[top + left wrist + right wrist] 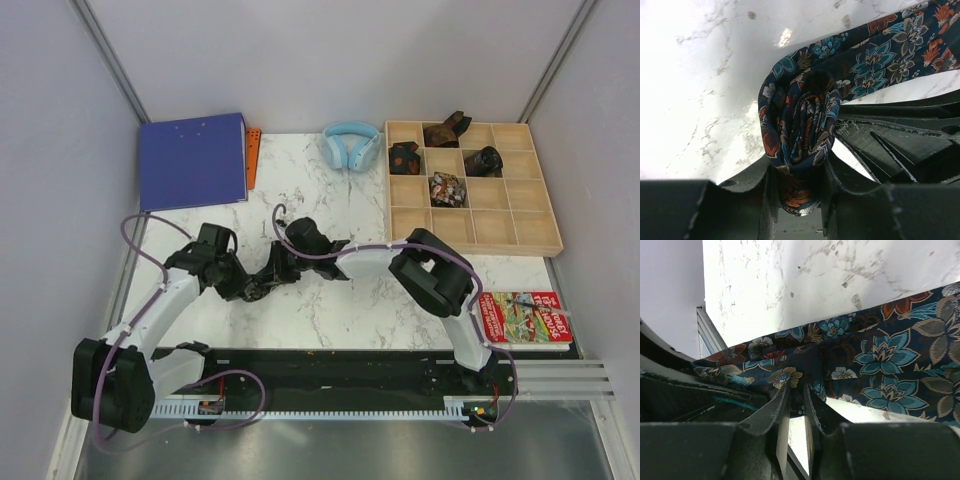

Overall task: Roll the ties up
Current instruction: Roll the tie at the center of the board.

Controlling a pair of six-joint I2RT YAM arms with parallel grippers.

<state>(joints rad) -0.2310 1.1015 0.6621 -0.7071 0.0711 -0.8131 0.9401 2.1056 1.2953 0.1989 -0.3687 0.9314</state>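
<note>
A dark navy floral tie (pixel 800 125) is partly wound into a roll, and its loose tail (pixel 890 50) runs up and to the right over the marble. My left gripper (pixel 799 170) is shut on the roll, a finger on each side. My right gripper (pixel 796 390) is shut on the edge of the same tie (pixel 880 360), right beside the roll. In the top view both grippers meet at centre-left, the left (pixel 248 288) and the right (pixel 278 268), and they hide the tie. Several rolled ties (pixel 447 188) sit in compartments of the wooden tray (pixel 470 245).
Light-blue headphones (pixel 350 145) lie at the back centre. A blue binder (pixel 192 160) with an orange strip (pixel 253 150) beside it lies at the back left. A colourful book (pixel 525 318) lies at the front right. A black rail (pixel 340 370) runs along the near edge.
</note>
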